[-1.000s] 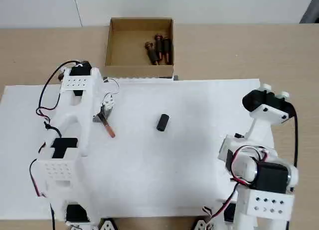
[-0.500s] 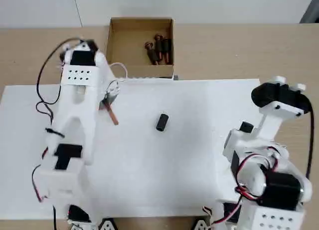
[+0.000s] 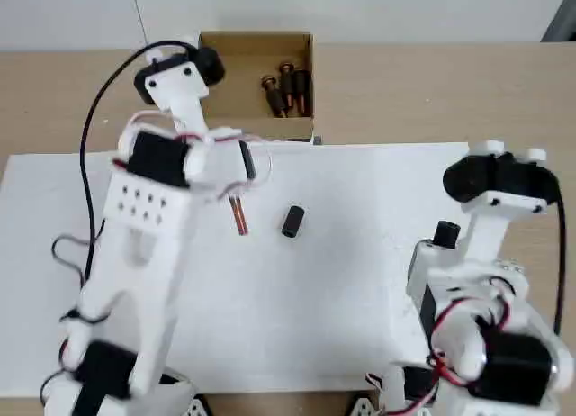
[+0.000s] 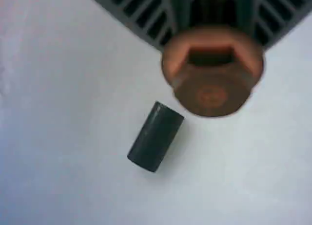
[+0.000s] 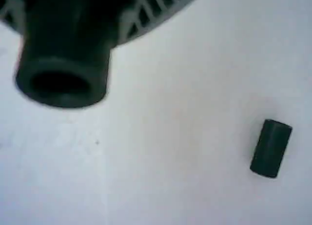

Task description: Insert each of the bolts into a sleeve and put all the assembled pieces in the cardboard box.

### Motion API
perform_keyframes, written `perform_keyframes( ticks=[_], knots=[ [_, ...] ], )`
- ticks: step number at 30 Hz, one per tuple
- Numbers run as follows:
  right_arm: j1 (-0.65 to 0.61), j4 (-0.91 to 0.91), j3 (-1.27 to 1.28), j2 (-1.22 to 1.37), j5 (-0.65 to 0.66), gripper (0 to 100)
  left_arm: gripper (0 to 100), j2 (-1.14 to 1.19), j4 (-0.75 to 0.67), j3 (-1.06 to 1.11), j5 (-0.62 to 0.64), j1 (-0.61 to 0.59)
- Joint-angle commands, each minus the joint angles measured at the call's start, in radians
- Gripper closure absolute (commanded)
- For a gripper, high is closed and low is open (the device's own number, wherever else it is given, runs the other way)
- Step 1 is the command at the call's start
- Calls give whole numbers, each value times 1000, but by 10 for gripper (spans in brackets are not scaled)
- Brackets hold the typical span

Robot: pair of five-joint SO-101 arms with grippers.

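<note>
1. We see a wooden table from above. A white sheet covers most of its near part.
2. The left arm stretches over the left side of the sheet toward its far edge. The right arm stands at the sheet's right edge.
3. An open-topped cardboard box sits on the bare wood, just beyond the far edge of the sheet and close to the left arm.
4. A few assembled pieces lie together in the right part of the box.
5. The left gripper is closed on a copper-coloured bolt, with dark jaws clamped on either side. In the left wrist view we look at the bolt end-on. It hangs over the sheet just beside a loose sleeve and does not touch it.
6. The right gripper is closed on a black held sleeve, above the right part of the sheet. In the right wrist view we see its hollow end facing the camera.
7. The loose sleeve, a short black cylinder, lies on its side near the middle of the sheet. It is between the two grippers, nearer the left one and well apart from the right one.
</note>
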Motion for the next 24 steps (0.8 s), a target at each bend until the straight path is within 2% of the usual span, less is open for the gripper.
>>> perform_keyframes(
  ticks=[1, 6, 13, 24],
  knots=[
    [-2, -15, 11, -51, 38, 995, 995, -180, -48, 104, -8, 12],
    [-64, -45, 147, -145, 43, 995, 995, -367, -183, 340, -28, 8],
    [-174, -200, 347, -302, 44, 995, 995, -631, -384, 657, -28, 8],
    [-384, -349, 600, -507, 40, 995, 995, -937, -601, 984, -137, 8]
  ],
)
